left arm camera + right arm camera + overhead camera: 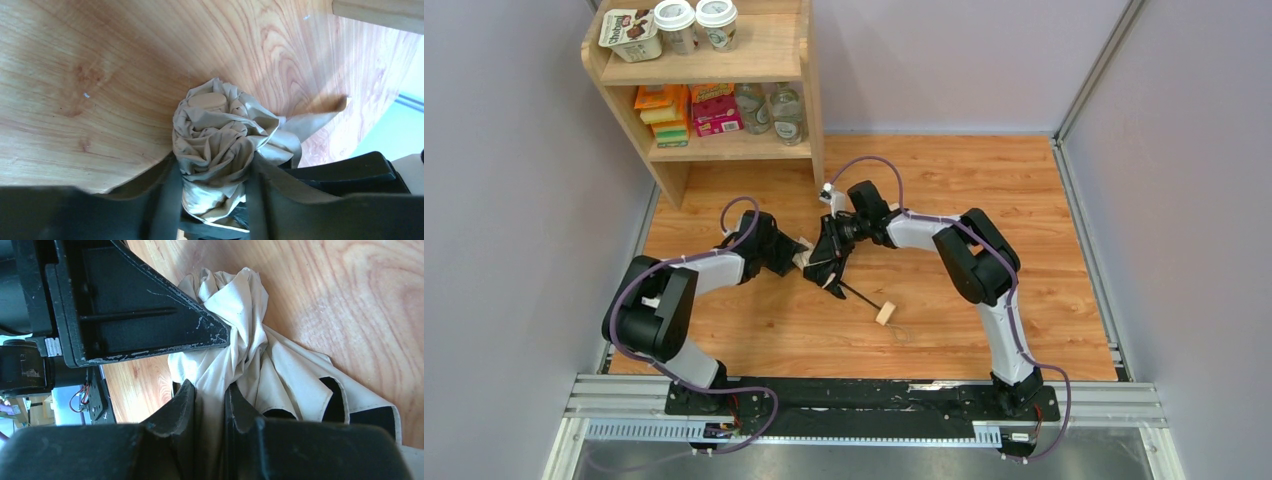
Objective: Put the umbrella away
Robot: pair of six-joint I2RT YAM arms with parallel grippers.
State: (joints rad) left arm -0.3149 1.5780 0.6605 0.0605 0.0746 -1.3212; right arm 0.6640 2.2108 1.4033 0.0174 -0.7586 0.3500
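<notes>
- Wooden handle of the umbrella lies nearest on the table, on a thin, probably stiff shaft.
- Left gripper straddles the soft rolled canopy, touching both sides; whether it is clamped I cannot tell.
- Right gripper pinches a fabric fold, likely slippery; the roll's middle looks the better hold.

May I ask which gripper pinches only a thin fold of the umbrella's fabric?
The right gripper; the left gripper instead straddles the whole rolled umbrella.
</notes>
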